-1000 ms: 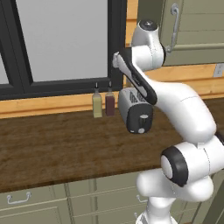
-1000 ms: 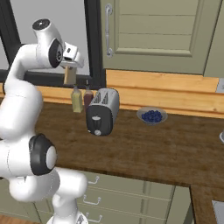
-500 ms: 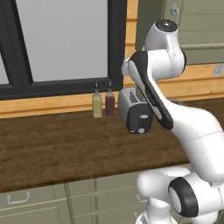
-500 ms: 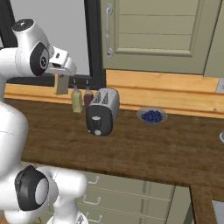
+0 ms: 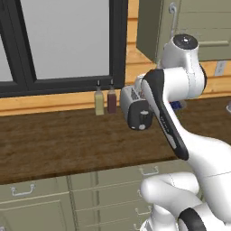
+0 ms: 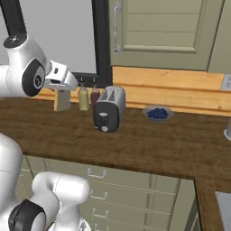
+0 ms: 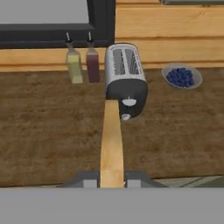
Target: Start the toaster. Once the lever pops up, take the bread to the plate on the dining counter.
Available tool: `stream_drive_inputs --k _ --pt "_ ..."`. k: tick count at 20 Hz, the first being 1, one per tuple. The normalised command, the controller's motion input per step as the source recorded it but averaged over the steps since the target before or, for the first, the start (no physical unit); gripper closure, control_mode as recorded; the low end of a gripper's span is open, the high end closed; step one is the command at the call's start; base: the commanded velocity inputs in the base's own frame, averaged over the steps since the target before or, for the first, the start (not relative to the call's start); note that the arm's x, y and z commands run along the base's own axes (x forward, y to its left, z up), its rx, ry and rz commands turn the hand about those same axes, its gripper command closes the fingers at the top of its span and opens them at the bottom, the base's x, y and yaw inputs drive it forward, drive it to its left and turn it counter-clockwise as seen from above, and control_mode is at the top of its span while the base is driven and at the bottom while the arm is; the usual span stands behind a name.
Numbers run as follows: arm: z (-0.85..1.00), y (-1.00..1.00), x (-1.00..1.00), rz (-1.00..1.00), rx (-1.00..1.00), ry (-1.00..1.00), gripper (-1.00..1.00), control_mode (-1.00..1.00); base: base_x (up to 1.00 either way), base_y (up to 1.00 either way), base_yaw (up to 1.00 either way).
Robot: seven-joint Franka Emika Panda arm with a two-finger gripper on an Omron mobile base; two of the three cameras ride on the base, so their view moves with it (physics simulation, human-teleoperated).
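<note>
The white arm swings further left from the small silver-white toaster (image 6: 108,108), its fingers (image 7: 112,178) clamped on the pale cream bread slice (image 7: 111,142) above the wooden counter (image 7: 43,127).

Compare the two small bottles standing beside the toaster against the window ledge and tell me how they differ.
The left bottle is pale yellow-green; the right bottle is dark maroon. The right bottle stands nearer the toaster, the left bottle farther from it. In the hand view the left bottle looks slightly broader than the right bottle. Both stand upright side by side on the wooden counter, share a similar height and have slim dark tops.
</note>
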Motion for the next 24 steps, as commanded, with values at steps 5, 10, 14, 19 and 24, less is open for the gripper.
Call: stream_drive_inputs --k 5,10,14,19,24 --pt "0.0 0.0 0.0 0.0 0.0 0.0 1.0 1.0 -0.76 0.61 0.63" --pt "0.0 0.0 0.0 0.0 0.0 0.0 1.0 1.0 -0.11 0.59 0.93" --pt "0.0 0.0 0.0 0.0 0.0 0.0 1.0 1.0 -0.07 0.75 0.88" --pt "0.0 0.0 0.0 0.0 0.0 0.0 1.0 1.0 0.22 0.82 0.74" --pt "0.0 0.0 0.0 0.0 0.0 0.0 1.0 1.0 0.83 0.63 0.62"
